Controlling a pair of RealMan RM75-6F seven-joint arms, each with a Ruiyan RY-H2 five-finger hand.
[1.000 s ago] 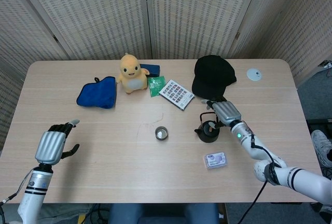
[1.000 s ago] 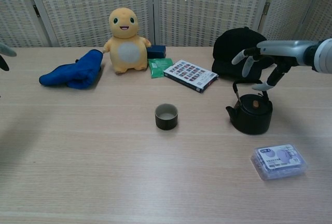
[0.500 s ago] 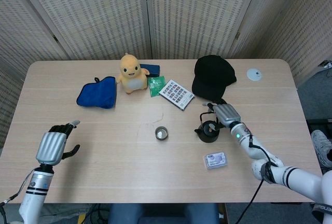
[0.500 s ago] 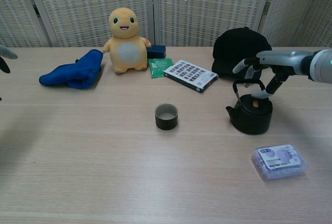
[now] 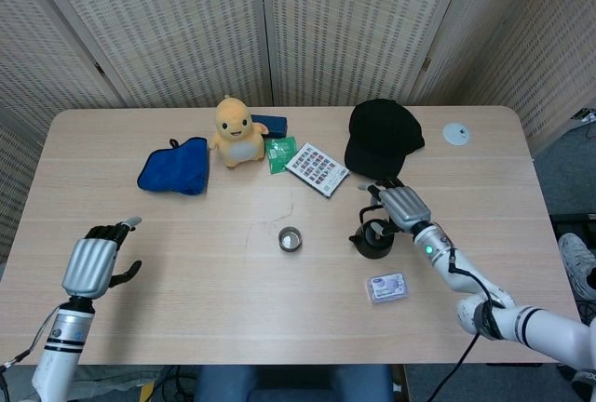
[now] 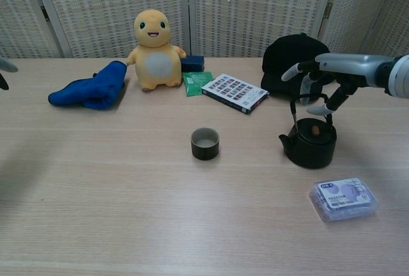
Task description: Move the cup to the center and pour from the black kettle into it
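The left hand (image 5: 93,263) is cut off at the frame edge in the chest view and shows fully only in the head view, near the counter's (image 5: 186,272) left front, holding nothing with its fingers loosely spread. The right hand (image 6: 329,78) hovers over the handle of the one black kettle (image 6: 310,142), fingers (image 6: 317,108) curled around the handle top; whether they actually grip it cannot be told. One cup (image 6: 205,143) stands at the counter's center, left of the kettle and well apart from it, with one black cap (image 6: 294,59), one card box (image 6: 234,92), one plush toy (image 6: 153,49), one blue cloth (image 6: 89,87) behind and one plastic case (image 6: 344,198) in front.
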